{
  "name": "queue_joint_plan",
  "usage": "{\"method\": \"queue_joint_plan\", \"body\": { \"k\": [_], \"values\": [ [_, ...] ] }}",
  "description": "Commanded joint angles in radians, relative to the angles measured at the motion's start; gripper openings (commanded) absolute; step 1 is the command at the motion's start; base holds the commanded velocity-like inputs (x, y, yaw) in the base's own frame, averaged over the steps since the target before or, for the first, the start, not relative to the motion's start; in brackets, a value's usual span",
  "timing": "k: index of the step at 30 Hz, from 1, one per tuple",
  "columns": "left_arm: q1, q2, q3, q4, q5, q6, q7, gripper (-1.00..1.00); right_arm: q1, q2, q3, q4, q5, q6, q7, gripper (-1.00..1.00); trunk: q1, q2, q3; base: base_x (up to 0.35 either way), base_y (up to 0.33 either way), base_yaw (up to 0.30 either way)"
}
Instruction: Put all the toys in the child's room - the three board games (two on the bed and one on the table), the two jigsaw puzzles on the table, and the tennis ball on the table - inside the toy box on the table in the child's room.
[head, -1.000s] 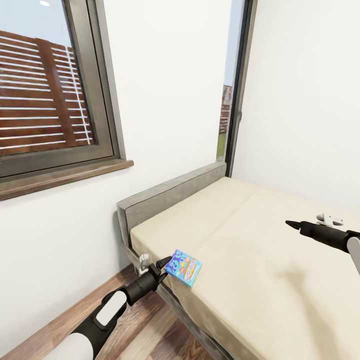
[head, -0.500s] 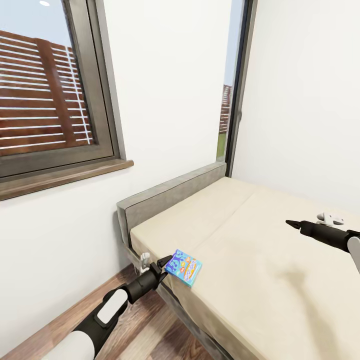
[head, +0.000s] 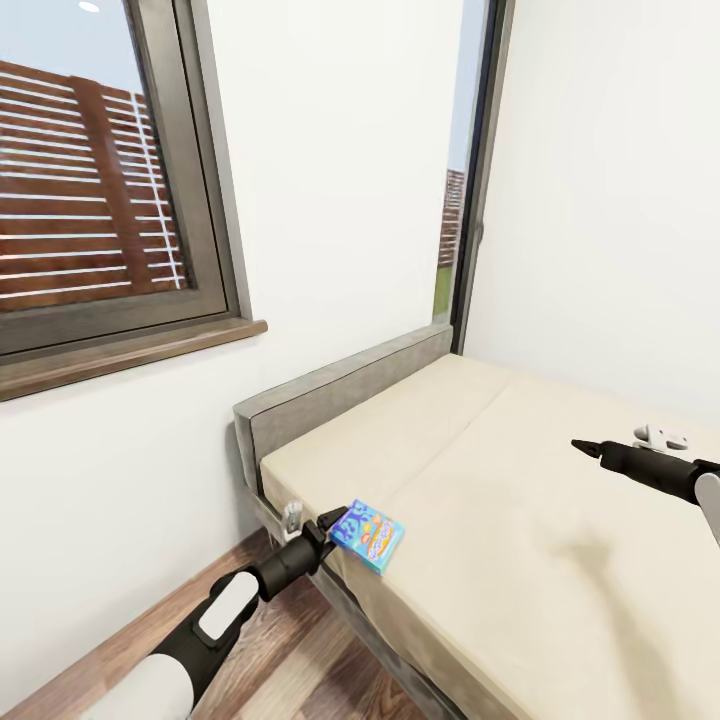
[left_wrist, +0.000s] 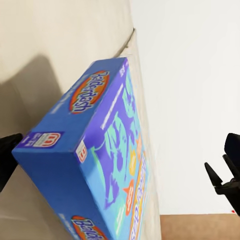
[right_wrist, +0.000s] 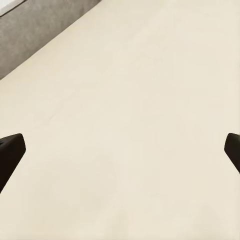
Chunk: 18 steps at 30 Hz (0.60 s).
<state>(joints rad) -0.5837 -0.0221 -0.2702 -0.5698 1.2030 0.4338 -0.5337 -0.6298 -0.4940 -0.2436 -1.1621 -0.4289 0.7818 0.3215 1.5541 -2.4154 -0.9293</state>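
Blue board game (head: 367, 535) lying flat at the near corner of the bed (head: 520, 520), close to the grey headboard (head: 340, 395) and right at the mattress edge beside the wood-plank floor (head: 290, 650). Left tool (head: 334, 524) reaching in from the floor side, tips at the box's near corner in the head view; seen from the left wrist with its dark fingers (left_wrist: 7, 152) spread wide either side of the box (left_wrist: 100, 165), jaws apart and not pressing on it. On the box, an orange oval logo with blue lettering along the side panel, too slanted and blurred to read with certainty; a small white square badge with red marks at one corner; cartoon shapes in teal and purple across the lid. Right tool (head: 580, 447) held out above the middle of the beige mattress, well apart from the game, casting a soft shadow on the bed; from the right wrist, both dark fingertips (right_wrist: 10, 150) at opposite edges of the frame, jaws wide apart over bare mattress (right_wrist: 125, 125). Behind the headboard, a white wall and a dark-framed window (head: 110, 170) with a brown slatted fence outside
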Motion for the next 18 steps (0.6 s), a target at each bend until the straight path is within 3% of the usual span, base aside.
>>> {"method": "queue_joint_plan", "body": {
  "k": [1, 18],
  "values": [
    [-0.003, 0.000, -0.002, 0.001, 0.010, 0.006, 0.000, 1.00, -0.001, 0.000, -0.002, -0.001, 0.002, 0.005, 0.005, 1.00, 0.000, 0.000, -0.001, 0.000, 0.000, 0.000],
    [-0.013, -0.002, -0.004, 0.001, 0.009, 0.006, 0.013, 1.00, -0.001, -0.001, -0.002, -0.003, 0.002, 0.005, 0.005, 1.00, 0.000, 0.000, -0.001, 0.000, 0.000, 0.000]
  ]
}}
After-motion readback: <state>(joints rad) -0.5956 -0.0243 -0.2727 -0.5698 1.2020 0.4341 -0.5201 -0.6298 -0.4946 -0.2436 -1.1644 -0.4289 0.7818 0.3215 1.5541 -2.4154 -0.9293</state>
